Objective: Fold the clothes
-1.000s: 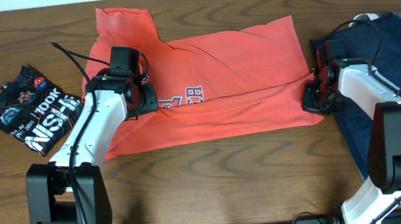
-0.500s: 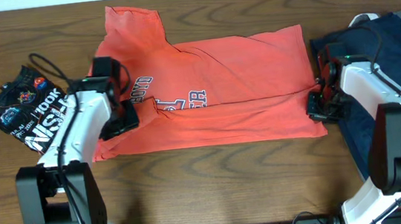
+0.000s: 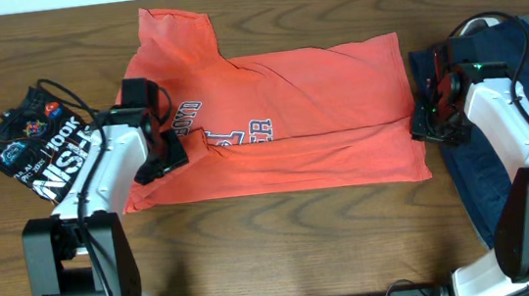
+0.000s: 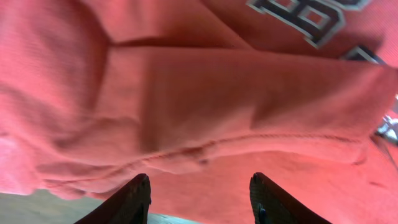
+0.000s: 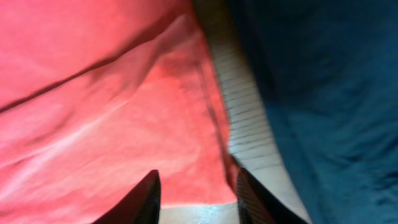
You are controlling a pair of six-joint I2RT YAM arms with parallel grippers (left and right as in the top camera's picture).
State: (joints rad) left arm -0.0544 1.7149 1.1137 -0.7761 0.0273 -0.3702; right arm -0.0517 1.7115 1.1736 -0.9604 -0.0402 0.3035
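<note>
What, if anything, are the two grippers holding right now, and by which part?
Nothing is held. The left gripper and the right gripper are both open at the edges of the coral-red T-shirt, with no cloth pinched between their fingers.

Same build on both: the left arm (image 3: 100,180) and right arm (image 3: 513,127) are smooth white shells with chunky black joints and boxy black bases (image 3: 76,276). Thin black cables (image 3: 56,89) loop off the wrists. The left gripper (image 4: 199,177) and right gripper (image 5: 196,173) have dark, round-tipped fingers. There's a tiny green light (image 3: 476,69) on the right wrist.
</note>
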